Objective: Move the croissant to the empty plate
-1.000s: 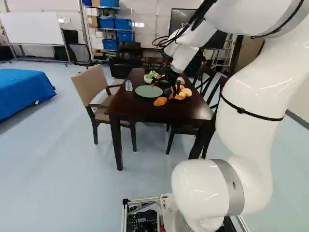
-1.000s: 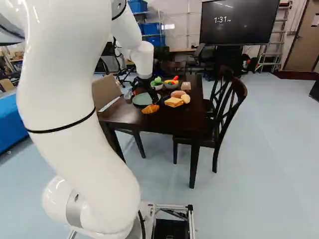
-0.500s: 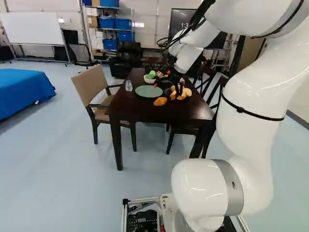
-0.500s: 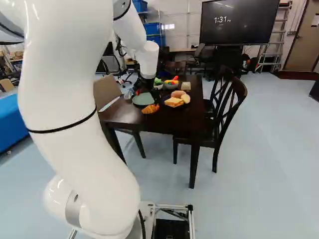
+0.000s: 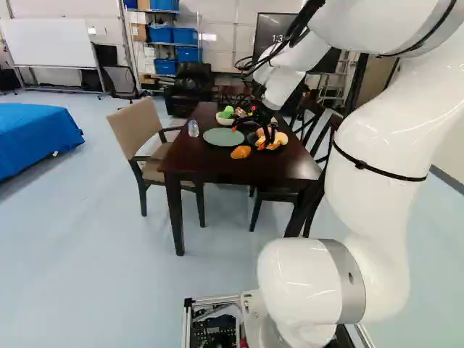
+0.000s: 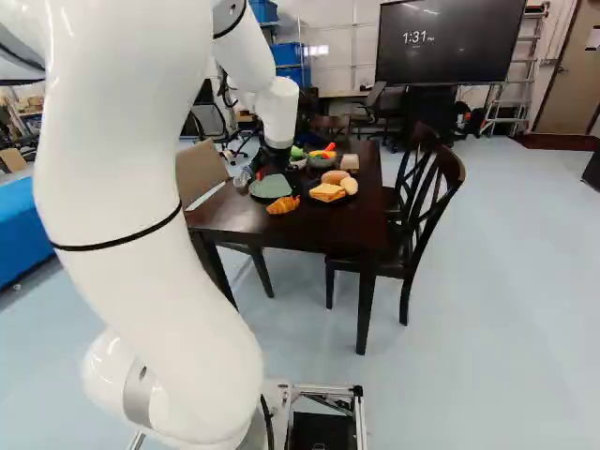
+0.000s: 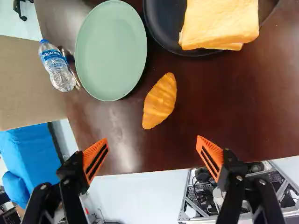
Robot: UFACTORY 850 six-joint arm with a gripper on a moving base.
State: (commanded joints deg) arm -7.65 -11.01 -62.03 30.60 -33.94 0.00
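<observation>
A dark wooden table [image 5: 210,166] and chairs [image 6: 422,216] stand on the pale blue floor [image 5: 109,239].

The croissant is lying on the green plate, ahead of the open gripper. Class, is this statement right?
One part is wrong: the croissant is not on the green plate. The wrist view shows it lying on the table, beside the plate. The rest is right: it is ahead of the gripper, which is open.
</observation>
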